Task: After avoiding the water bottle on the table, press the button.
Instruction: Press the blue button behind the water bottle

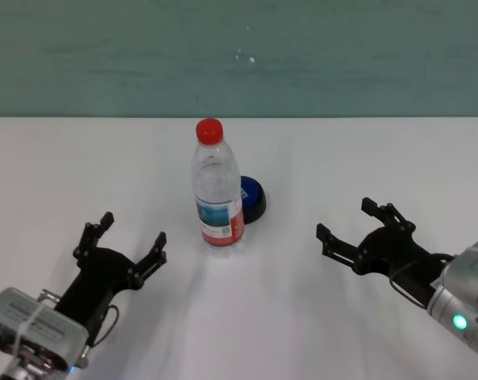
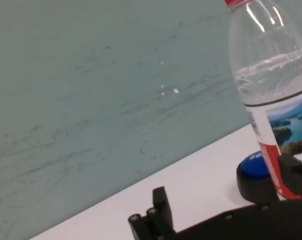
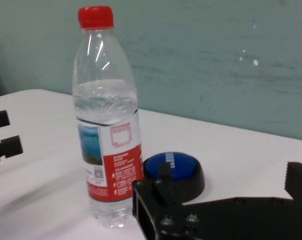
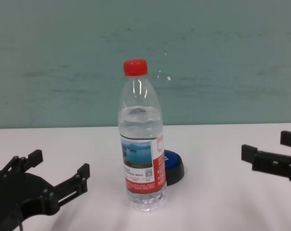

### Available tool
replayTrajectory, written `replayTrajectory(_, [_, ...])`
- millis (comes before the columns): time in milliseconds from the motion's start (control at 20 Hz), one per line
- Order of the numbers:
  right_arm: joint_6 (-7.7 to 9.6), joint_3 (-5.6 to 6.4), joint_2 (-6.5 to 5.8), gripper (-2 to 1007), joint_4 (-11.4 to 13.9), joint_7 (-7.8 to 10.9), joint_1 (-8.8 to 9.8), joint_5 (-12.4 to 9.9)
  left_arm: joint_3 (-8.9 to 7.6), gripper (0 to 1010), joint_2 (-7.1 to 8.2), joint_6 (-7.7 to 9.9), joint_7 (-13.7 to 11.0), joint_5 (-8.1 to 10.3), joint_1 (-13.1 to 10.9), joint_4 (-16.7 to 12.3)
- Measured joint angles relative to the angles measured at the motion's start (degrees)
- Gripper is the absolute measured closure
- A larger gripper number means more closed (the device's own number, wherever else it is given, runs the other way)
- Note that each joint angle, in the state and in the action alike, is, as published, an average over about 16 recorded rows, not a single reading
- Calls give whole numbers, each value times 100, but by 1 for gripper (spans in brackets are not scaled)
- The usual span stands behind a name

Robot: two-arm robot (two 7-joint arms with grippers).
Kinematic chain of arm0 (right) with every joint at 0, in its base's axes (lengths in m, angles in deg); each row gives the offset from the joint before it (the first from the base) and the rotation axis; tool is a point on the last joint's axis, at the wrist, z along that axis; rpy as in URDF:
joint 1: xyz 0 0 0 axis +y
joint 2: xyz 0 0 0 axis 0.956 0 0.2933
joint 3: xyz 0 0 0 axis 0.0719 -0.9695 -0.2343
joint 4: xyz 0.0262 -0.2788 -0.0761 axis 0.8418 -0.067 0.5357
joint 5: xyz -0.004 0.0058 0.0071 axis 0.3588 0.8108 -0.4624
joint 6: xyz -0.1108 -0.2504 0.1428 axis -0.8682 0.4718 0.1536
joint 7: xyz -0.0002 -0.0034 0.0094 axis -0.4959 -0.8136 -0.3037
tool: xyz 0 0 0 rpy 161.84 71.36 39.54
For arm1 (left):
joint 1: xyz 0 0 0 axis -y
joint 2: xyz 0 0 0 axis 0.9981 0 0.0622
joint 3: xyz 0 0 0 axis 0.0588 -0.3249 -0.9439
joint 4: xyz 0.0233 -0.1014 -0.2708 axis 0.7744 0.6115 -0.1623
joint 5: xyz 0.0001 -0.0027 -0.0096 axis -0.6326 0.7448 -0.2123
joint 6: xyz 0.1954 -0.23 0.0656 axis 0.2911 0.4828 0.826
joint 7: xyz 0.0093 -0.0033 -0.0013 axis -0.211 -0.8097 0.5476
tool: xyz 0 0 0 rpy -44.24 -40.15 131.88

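The water bottle [image 1: 218, 190], clear with a red cap and a blue-and-red label, stands upright mid-table [image 1: 302, 317]. Right behind it, slightly to its right, sits the blue-topped button [image 1: 253, 198] on a black base, partly hidden by the bottle. My left gripper [image 1: 132, 229] hovers open at the near left, a hand's width from the bottle. To the right of both, my right gripper [image 1: 345, 219] is open and holds nothing. The right wrist view shows the bottle [image 3: 108, 130] and the button [image 3: 173, 167] beyond one black finger [image 3: 146, 195].
A teal wall [image 1: 239, 55] runs along the table's far edge. Bare white tabletop lies to both sides of the bottle and between the grippers.
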Motion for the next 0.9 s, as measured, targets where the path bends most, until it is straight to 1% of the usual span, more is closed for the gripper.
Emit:
replayTrajectory(300, [-2,35,17,1,19,-37,25,32,0,10,0,0,0,0,0,0])
replayTrajectory(500, [-1,37,23,1,-24,-28,-16,45,0,10,0,0,0,0,0,0])
replayTrajectory(700, [16,62,-5,1,-97,22,-114,42,0,10,0,0,0,0,0,0])
replayTrajectory(900, [50,103,-53,1,-204,93,-279,31,0,10,0,0,0,0,0,0])
